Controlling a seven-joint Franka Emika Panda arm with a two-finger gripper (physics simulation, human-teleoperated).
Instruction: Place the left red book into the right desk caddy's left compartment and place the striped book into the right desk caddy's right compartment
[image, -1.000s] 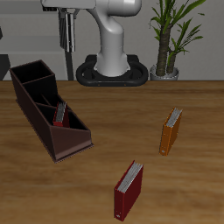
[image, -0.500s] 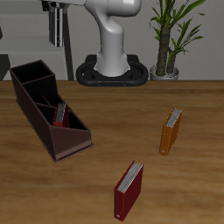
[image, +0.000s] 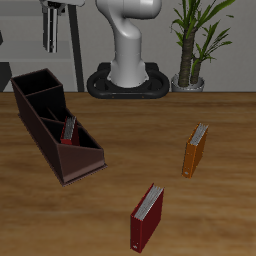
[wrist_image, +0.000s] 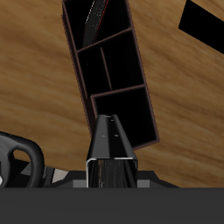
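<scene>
Sliding sideways along the table's (image: 225, 215) back edge, the gripper (wrist_image: 112, 168) now hangs above the tall back end of the right desk caddy (image: 40, 125), which runs diagonally toward the front edge. The striped book (wrist_image: 112, 144) is clamped between the narrowly set fingers, spine edge-on, long axis pointing down over the right compartment (wrist_image: 128, 112). The left red book (image: 68, 130) stands tilted in the left compartment (image: 78, 150).

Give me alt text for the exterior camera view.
A dark desk caddy on a wooden table holds one red book in a low-walled section. Another red book and an orange book stand apart, with the claw raised high.
</scene>
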